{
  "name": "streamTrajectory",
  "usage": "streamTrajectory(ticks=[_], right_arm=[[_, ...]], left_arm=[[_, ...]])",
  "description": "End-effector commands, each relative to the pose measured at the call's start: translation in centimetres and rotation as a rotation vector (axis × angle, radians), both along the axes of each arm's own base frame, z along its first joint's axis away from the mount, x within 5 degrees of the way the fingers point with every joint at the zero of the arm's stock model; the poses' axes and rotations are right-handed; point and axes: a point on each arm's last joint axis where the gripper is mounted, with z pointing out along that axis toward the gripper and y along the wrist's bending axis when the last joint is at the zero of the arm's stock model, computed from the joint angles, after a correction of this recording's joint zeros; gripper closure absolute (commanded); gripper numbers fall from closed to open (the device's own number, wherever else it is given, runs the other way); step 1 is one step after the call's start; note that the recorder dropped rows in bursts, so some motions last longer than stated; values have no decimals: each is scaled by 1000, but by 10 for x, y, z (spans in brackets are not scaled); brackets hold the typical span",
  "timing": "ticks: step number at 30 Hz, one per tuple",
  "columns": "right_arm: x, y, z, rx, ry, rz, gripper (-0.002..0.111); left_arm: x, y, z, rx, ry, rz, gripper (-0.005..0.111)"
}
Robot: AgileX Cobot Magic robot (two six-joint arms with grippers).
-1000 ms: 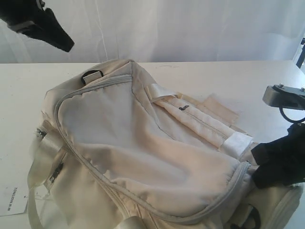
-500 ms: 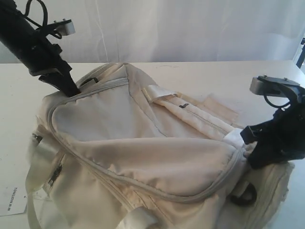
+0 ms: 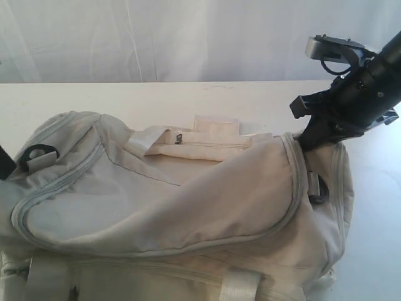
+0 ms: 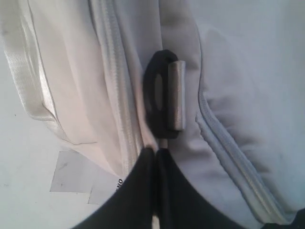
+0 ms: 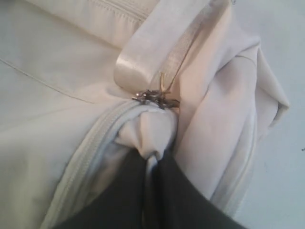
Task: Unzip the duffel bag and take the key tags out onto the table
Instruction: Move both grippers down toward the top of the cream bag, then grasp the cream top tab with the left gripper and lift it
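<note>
The cream-white duffel bag lies along the white table, pulled taut, with its grey zipper closed. My right gripper is shut on a bunched fold of the bag's end, just below the metal zipper slider and a satin strap. In the left wrist view my left gripper is shut, its tips pinching bag fabric right under a black D-ring. In the exterior view only a dark sliver of it shows at the left edge, beside that D-ring. The key tags are hidden.
A white curtain hangs behind the table. A paper label with print lies on the tabletop beside the bag at the left gripper. Bare tabletop shows past the bag's right end.
Both grippers closed on the bag. The right one rose with the bag's end; the left arm dropped from the top left to the frame's left edge. The bag stretched and shifted left.
</note>
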Motion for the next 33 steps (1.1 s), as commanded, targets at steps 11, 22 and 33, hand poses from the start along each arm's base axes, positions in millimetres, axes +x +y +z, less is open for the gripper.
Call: streamTrajectory(ticks=[11,22,33], right_arm=[[-6,4,-1,-72,69,55,97],[-22,5,42,-66,-47,53,52],[-39,9,59,-23,-48,58,61]], left_arm=[[-16,-4,-8,-48,-27,45,97],[-2,-8,61,-100,-240,62,45],[80,-122,9,-489,-26,-312,51]])
